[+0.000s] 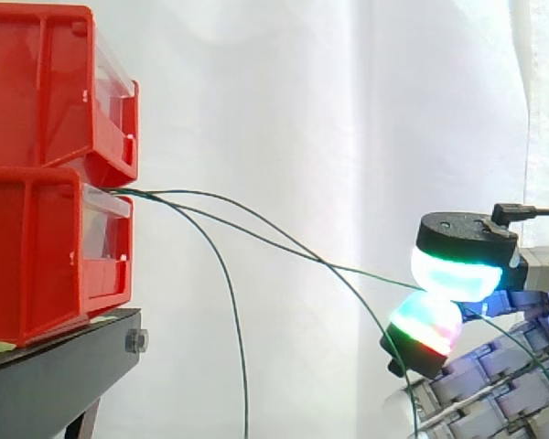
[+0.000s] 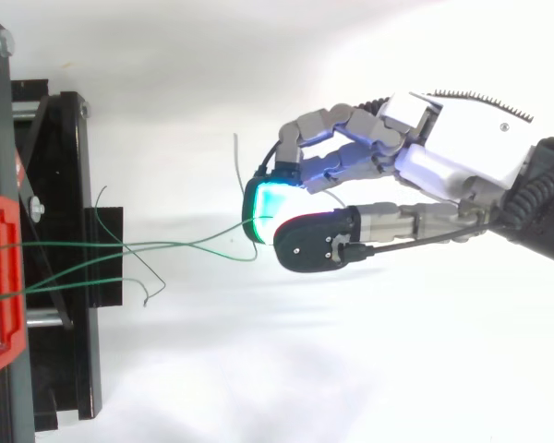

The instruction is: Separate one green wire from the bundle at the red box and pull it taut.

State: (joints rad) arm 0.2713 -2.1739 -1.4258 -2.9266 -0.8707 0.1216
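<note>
Hand [image 2: 452, 166] level, fingers curled, pads [image 1: 453, 270] tight on one green wire [image 1: 348, 268].

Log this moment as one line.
robot hand: pinching one green wire | wire: slightly bowed, not yet taut | anchor: red box | other wires: slack, hanging

Light is bright, soft and even. The white curtain [image 1: 329, 137] is nearly washed out, its folds showing as faint grey bands. In the top view, pale diffuse shadows lie beneath the hand [image 2: 443, 171] and beside the black stand [image 2: 60, 277]. The clear fronts of the red bins [image 1: 46, 183] catch a whitish glare. The fingertips [image 1: 453, 273] glow cyan-green with a red streak and tint nearby fingers blue. The green wire [image 1: 366, 273] held between them reads dark against the curtain.
</note>
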